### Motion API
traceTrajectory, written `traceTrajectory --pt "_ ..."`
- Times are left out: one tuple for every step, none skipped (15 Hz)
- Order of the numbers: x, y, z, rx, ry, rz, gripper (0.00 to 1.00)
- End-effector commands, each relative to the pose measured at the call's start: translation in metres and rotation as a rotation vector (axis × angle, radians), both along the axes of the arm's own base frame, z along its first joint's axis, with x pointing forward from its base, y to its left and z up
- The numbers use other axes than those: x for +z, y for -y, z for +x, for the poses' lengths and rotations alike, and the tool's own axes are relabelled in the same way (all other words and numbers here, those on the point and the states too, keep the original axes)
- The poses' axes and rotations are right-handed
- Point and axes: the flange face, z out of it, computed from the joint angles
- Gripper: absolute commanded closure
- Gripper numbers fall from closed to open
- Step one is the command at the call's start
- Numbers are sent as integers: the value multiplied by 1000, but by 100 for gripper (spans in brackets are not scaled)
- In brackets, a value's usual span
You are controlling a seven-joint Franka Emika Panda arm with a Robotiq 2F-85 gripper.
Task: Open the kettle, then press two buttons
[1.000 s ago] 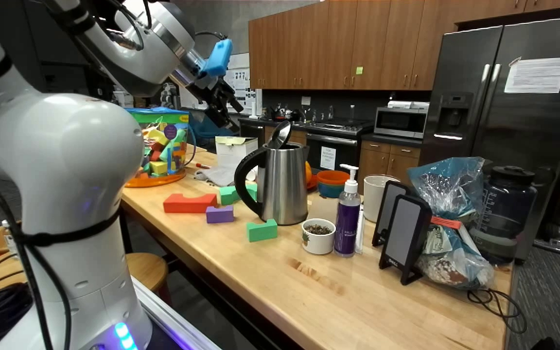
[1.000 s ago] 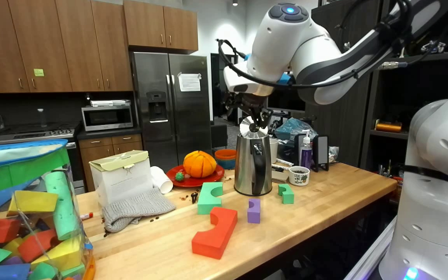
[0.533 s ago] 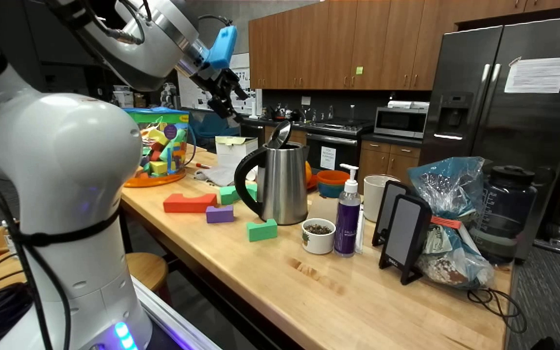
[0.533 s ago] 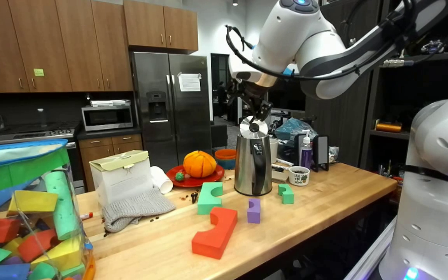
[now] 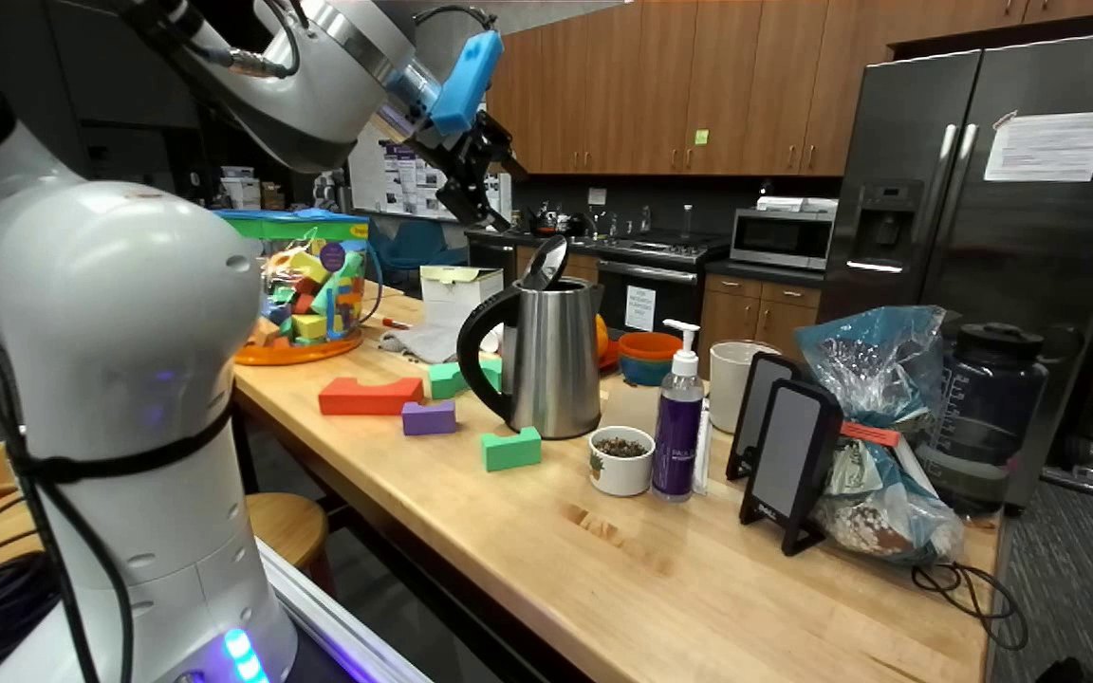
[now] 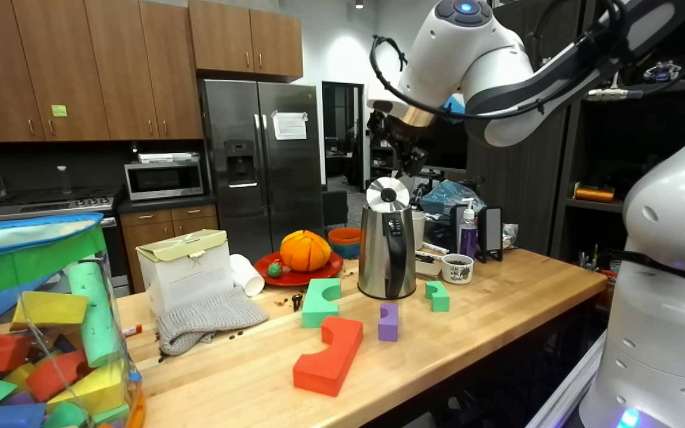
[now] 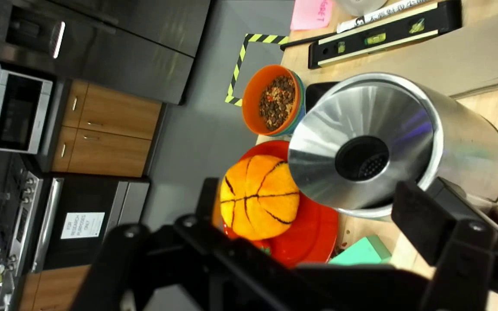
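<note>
The silver kettle (image 5: 561,365) stands upright on the wooden table, its black handle (image 6: 399,261) facing the red and purple blocks. Its lid (image 6: 376,193) is tipped up, showing a shiny metal underside with a dark round centre. In the wrist view the raised lid (image 7: 314,160) leans out from the rim of the kettle (image 7: 469,147). Small pale markings sit atop the handle; whether these are the buttons is too small to tell. My gripper (image 7: 309,198) is open, fingers wide apart and nothing held. In an exterior view the gripper (image 5: 510,197) hangs above the handle side, clear of the lid.
Around the kettle lie a red block (image 6: 330,356), a purple block (image 6: 388,322) and green blocks. Near it stand a small white cup (image 5: 620,474) and a purple pump bottle (image 5: 677,436). A red plate (image 7: 318,233) with an orange pumpkin (image 7: 257,196) and stacked bowls (image 7: 251,103) are behind.
My gripper has risen and shifted to the right in both exterior views, away from the lid. The kettle has not moved, and its lid stays raised.
</note>
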Motion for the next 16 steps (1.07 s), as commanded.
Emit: traceTrajectory --pt "9 10 9 -49 57 24 0" --pt "9 12 11 -59 61 32 0" --pt "7 14 10 -66 55 36 0" --pt "4 14 9 -70 50 33 0" --pt "6 13 5 -63 40 33 0" --pt "5 13 5 -66 39 34 0" --pt "4 13 6 -68 37 36 0" --pt "4 13 6 -69 35 36 0" --pt "3 13 6 -69 34 37 0" --pt "3 13 6 -70 34 38 0" --pt "3 13 6 -71 34 39 0" --pt "-2 10 7 -68 4 39 0" --pt "-11 4 8 -46 -83 41 0" --pt "-15 0 9 -38 -144 59 0" --pt "-14 -5 10 -34 -192 78 0" --pt "-13 -8 10 -31 -235 91 0"
